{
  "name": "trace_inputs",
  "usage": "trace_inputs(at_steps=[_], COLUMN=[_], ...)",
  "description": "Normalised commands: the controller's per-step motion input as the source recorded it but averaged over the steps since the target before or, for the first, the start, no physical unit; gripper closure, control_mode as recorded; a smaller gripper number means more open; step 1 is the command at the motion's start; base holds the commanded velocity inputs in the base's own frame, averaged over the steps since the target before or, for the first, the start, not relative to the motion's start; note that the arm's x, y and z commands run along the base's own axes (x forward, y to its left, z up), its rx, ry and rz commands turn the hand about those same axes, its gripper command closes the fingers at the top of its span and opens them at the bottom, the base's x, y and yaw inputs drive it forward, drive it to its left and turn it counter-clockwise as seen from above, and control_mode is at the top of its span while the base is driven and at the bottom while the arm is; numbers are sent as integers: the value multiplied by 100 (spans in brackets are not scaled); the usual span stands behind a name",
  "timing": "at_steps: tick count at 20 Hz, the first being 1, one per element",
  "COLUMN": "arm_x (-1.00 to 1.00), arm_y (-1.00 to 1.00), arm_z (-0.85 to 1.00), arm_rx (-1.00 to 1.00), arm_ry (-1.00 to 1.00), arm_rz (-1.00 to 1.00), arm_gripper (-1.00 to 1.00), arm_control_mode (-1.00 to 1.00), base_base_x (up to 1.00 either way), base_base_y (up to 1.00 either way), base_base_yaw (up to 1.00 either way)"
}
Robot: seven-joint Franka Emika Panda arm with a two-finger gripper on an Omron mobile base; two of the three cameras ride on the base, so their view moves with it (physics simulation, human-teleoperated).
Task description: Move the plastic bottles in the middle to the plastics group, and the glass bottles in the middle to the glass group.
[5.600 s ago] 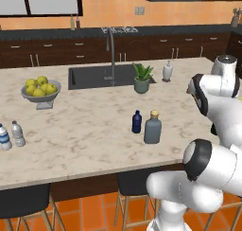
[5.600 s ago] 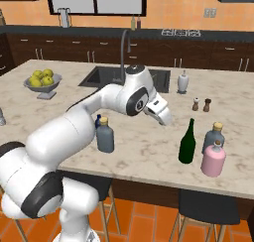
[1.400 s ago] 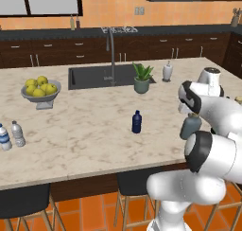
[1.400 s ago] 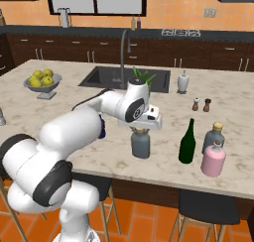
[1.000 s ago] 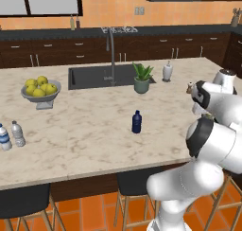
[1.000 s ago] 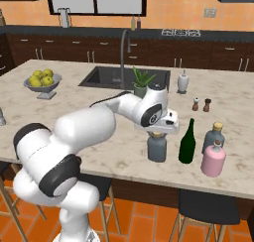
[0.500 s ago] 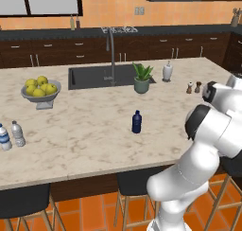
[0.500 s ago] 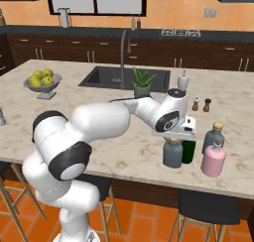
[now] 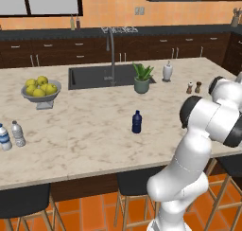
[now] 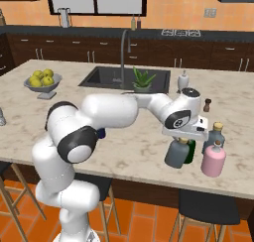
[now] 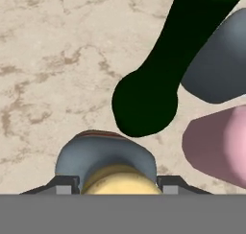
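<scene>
My gripper (image 10: pixel 182 138) reaches down over a squat grey-blue glass bottle (image 10: pixel 175 154) with a tan cap. It is shut on the neck, and its finger tips flank the cap (image 11: pixel 120 179) in the hand view. The bottle stands right beside the tall dark green bottle (image 10: pixel 190 151) (image 11: pixel 146 101). The glass group is just to the right: another grey-blue bottle (image 10: pixel 216 136) (image 11: pixel 221 60) and a pink bottle (image 10: pixel 214 159) (image 11: pixel 218 149). The small navy plastic bottle (image 9: pixel 136 122) stands alone mid-counter. Two clear water bottles (image 9: pixel 11 136) of the plastics group sit at the far left.
A bowl of lemons (image 9: pixel 40 88) sits back left, with the sink (image 9: pixel 94 76) and tap behind the centre. A potted plant (image 9: pixel 142 78), a white dispenser (image 9: pixel 167 71) and two shakers (image 9: pixel 194 87) stand near the back right. The counter's front edge (image 10: pixel 198 184) runs close below the bottles.
The arm has swung right with the grey-blue bottle in its grip, from mid-counter to a spot beside the green bottle and the pink bottle.
</scene>
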Motion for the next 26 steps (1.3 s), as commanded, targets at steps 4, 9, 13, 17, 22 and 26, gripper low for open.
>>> trace_inputs(at_steps=[4,9,13,17,22,26], arm_x=[-8,-7,-13,-20,0,0], arm_y=[17,38,37,31,8,0], arm_z=[-27,-32,-44,-45,-30,-8], arm_rx=[0,-2,-11,-18,-11,-1], arm_ry=[-1,0,0,0,0,0], arm_rz=[0,0,0,0,0,0], arm_gripper=[100,100,100,-100,-100,-100], arm_control_mode=[-100,-100,-100,-100,-100,-100], base_base_x=[0,0,0,0,0,0], base_base_y=[0,0,0,0,0,0], base_base_yaw=[0,0,0,0,0,0])
